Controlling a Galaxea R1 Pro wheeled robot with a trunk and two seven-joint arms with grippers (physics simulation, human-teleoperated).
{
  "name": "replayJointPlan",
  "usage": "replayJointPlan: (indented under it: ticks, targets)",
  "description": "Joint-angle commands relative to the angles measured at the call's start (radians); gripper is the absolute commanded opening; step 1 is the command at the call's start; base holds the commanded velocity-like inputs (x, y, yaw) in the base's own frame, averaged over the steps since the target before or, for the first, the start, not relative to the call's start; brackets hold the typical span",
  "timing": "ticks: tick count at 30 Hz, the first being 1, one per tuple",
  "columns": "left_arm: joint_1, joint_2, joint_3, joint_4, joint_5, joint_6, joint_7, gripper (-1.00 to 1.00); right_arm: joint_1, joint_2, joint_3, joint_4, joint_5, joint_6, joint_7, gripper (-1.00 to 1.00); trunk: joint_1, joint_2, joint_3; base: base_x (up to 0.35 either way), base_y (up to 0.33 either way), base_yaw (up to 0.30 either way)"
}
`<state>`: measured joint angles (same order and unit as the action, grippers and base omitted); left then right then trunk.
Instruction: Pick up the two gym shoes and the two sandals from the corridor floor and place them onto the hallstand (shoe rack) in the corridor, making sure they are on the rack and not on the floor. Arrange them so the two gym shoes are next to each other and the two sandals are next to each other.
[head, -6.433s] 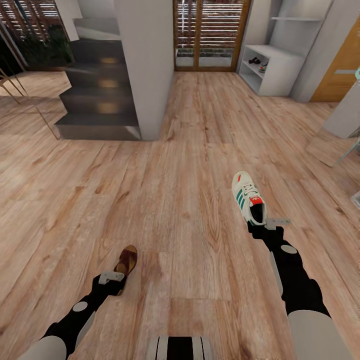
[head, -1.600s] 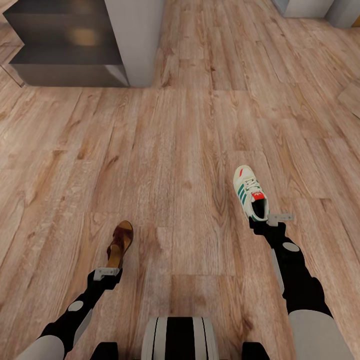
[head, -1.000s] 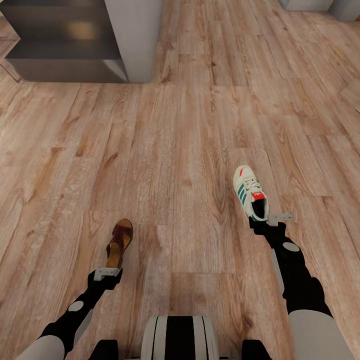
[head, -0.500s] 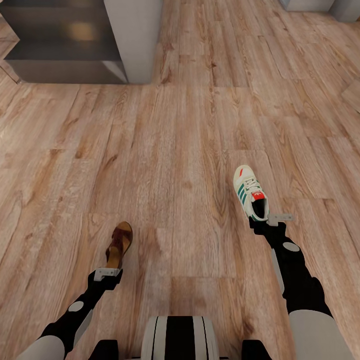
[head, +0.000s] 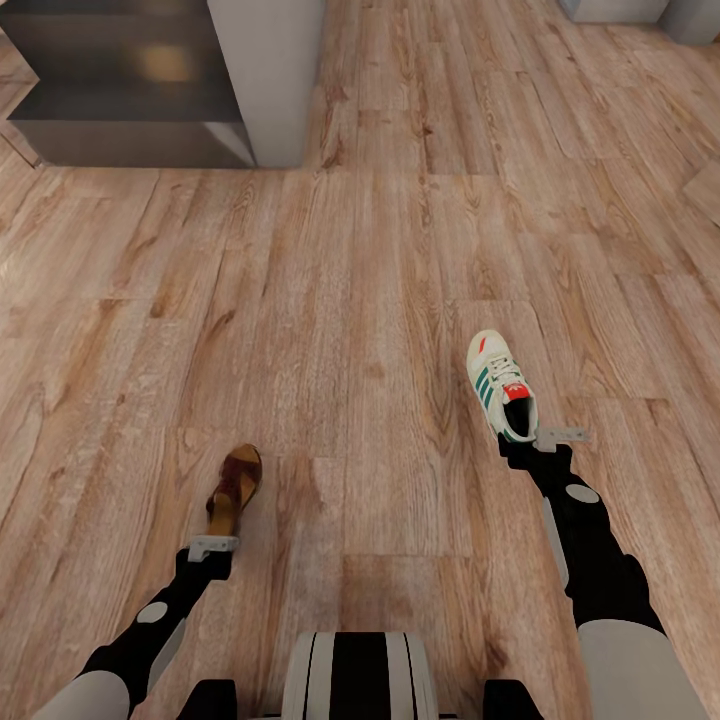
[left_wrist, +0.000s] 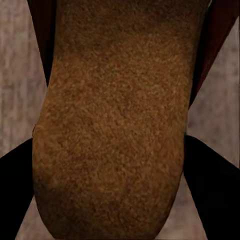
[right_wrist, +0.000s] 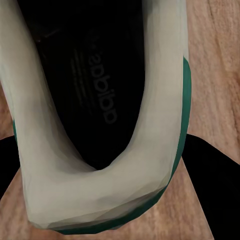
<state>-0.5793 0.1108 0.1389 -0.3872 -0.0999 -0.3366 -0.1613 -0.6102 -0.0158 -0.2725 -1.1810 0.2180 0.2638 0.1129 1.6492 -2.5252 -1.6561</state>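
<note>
Carrying one dark brown leather sandal (head: 233, 487) in the left gripper (head: 213, 546) and one white green-striped sneaker (head: 502, 386) in the right gripper (head: 530, 440), each clamped at the heel, calls for level, steady travel to the rack.

We're looking at a home interior, likely a hallway. Wood-grain plank floor (head: 360, 250) is running across the whole head view. Dark grey stair steps (head: 120, 100) are sitting beside a pale grey wall pillar (head: 270, 70). Household footwear is showing up too: a sneaker (head: 500, 385) and a brown sandal (head: 235, 485).
</note>
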Motion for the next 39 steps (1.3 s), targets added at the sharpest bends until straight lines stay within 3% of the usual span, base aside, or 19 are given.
replayJointPlan:
  ticks: [1, 35, 39]
  targets:
    - [0.0, -0.001, 0.009, 0.0, -0.012, -0.004, -0.005, -1.0, 0.0, 0.0, -0.002, -0.002, 0.011, 0.005, 0.008, -1.0, 0.0, 0.0, 0.0, 0.0, 0.0, 0.0]
    - [0.0, 0.0, 0.009, -0.007, -0.009, -0.004, -0.006, -1.0, 0.0, 0.0, -0.002, 0.0, 0.009, 0.005, 0.008, -1.0, 0.0, 0.0, 0.0, 0.0, 0.0, 0.0]
    - [0.0, 0.0, 0.008, -0.007, -0.009, -0.004, -0.006, -1.0, 0.0, 0.0, -0.002, 0.0, 0.009, 0.005, 0.008, -1.0, -0.002, 0.001, 0.015, 0.0, 0.0, 0.0]
